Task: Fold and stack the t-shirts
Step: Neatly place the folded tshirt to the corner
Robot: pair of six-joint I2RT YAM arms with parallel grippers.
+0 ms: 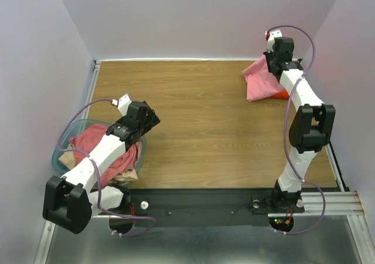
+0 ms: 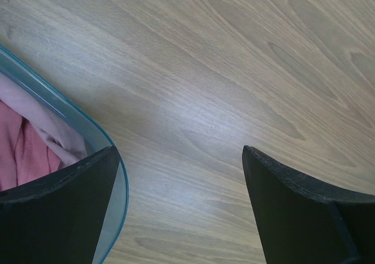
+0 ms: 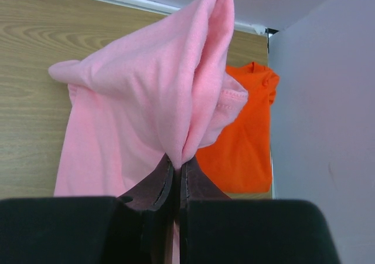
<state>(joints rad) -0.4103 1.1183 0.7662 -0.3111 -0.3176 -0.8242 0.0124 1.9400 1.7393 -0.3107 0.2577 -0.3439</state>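
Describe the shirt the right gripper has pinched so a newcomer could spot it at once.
Look to the far right corner of the wooden table. There the right gripper is shut on a light pink t-shirt, holding up a fold of it. An orange t-shirt peeks out beside it; the pale pink colour sets it apart.

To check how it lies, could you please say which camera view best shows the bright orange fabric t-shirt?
Right wrist: the bright orange fabric t-shirt shows large, partly behind the light pink t-shirt. Top external shows only a sliver; left wrist, none.
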